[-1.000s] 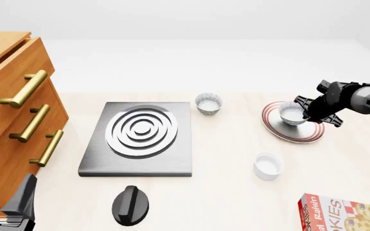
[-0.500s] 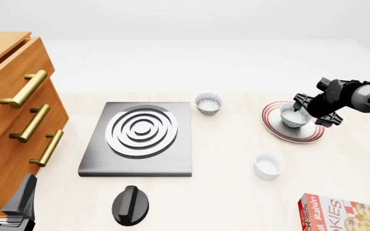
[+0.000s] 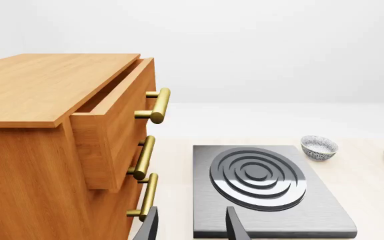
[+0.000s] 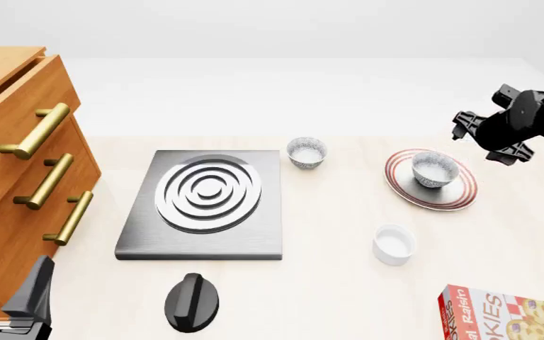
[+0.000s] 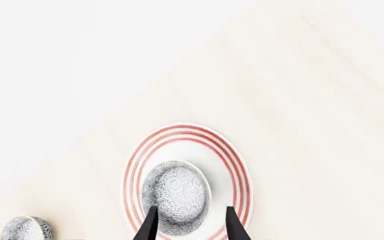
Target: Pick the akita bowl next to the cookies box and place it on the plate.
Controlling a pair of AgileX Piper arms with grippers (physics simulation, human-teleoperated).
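Two akita bowls were counted. One akita bowl (image 4: 435,170) sat upright on the plate (image 4: 404,188), toward its far side; the second bowl (image 4: 307,152) stood on the worktop (image 4: 329,283) just beyond the far right corner of the stove plate (image 4: 149,237). One plain white cup (image 4: 393,244) stood near the plate, on its near side. One cookies box (image 4: 506,314) lay flat at the near right edge, well apart from the plate. One black knob (image 4: 192,302) lay in front of the stove plate. One wooden drawer cabinet (image 4: 8,163) carried three brass bar handles.

The right pincer (image 5: 188,227) hung above the plated bowl, fingers apart, holding and touching nothing. The left pincer (image 3: 190,227) was likewise spread and empty, low at the near left by the cabinet.

The bowls were round, speckled grey outside and inside. The plate was white with thin red concentric rings. The stove plate was a brushed grey metal slab with raised circular rings.
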